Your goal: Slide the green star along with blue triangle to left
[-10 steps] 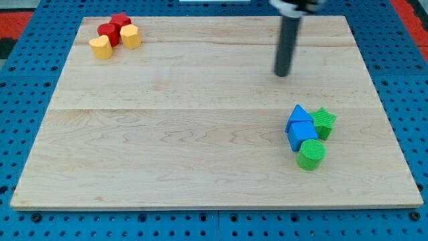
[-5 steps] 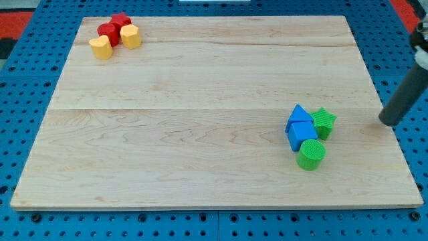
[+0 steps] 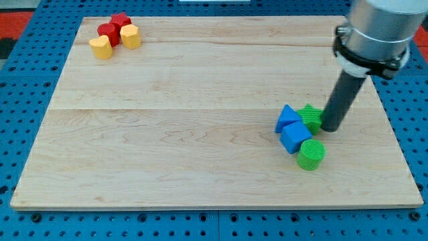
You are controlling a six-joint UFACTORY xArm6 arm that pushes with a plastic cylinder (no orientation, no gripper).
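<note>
Blue pegboard frames the wooden table (image 3: 200,154), where my tip (image 3: 330,128) has swung in from the view's right edge within the last half second and now presses the right side of the green star (image 3: 309,117); the end effector is a bare rod with no jaws to spread or close. The star and the touching blue triangle (image 3: 287,118) have shifted slightly left, with a blue cube (image 3: 294,138) and green cylinder (image 3: 311,154) just below them. Judging by this, the push has only begun, with most of the table to the left still ahead, and red and yellow blocks (image 3: 115,33) sit far off at the view's top left.
</note>
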